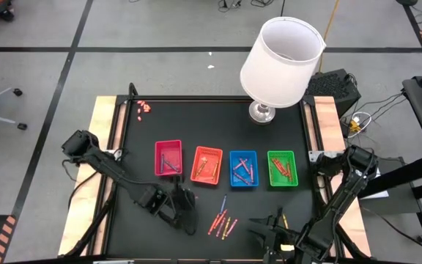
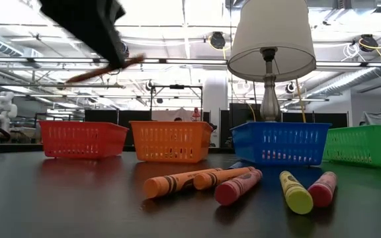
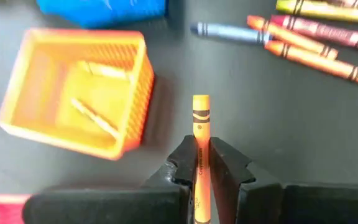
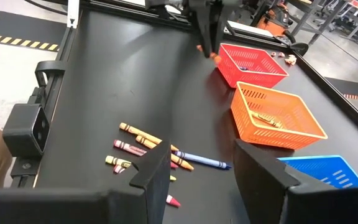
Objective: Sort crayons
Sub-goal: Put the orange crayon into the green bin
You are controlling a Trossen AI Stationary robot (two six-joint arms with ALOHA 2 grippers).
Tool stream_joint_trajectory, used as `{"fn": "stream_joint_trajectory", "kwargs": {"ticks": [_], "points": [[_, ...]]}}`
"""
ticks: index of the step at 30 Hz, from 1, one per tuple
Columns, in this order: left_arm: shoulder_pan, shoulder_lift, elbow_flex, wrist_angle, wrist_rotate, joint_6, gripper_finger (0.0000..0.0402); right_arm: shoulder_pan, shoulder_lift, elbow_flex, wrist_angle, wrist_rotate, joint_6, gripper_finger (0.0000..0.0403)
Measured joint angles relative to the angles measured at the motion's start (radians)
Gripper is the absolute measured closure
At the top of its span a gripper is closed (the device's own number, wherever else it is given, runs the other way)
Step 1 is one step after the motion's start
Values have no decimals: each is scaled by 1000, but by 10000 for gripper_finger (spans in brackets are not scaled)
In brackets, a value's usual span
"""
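My left gripper (image 1: 185, 211) hangs above the table in front of the red tray (image 1: 168, 158) and the orange tray (image 3: 73, 87), shut on an orange crayon (image 3: 201, 118). Several loose crayons (image 1: 222, 220) lie flat on the black table between the two grippers; they are orange, red, yellow and one blue (image 3: 229, 31). My right gripper (image 4: 210, 177) is open at the near right, low over the table, with nothing between its fingers. The blue tray (image 1: 243, 169) and green tray (image 1: 282, 169) complete the row, and each tray holds a few crayons. My left gripper pinches the orange crayon between its two fingers, on the wrapped shaft (image 3: 199, 163). The crayon lies across the fingers and its ends stick out on both sides of the fingertips. It is lifted clear of the table and tilted, as the low view (image 2: 104, 69) shows.
A lamp with a white shade (image 1: 280, 62) stands at the table's far edge, behind the blue and green trays. Tiny pink-red bits (image 1: 143, 108) lie at the far left corner. Bare black table lies in front of the trays on the left.
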Motion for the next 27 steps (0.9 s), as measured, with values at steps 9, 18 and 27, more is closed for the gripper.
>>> {"fn": "stream_joint_trajectory", "kwargs": {"ticks": [9,18,27], "points": [[-28,-1,92,31,-119,399,371,0,0,0,0,0,0,248],[-46,-1,99,203,-127,867,371,0,36,0,-6,28,-3,248],[-66,-1,99,273,-128,1173,371,-18,52,0,0,27,-22,248]]}}
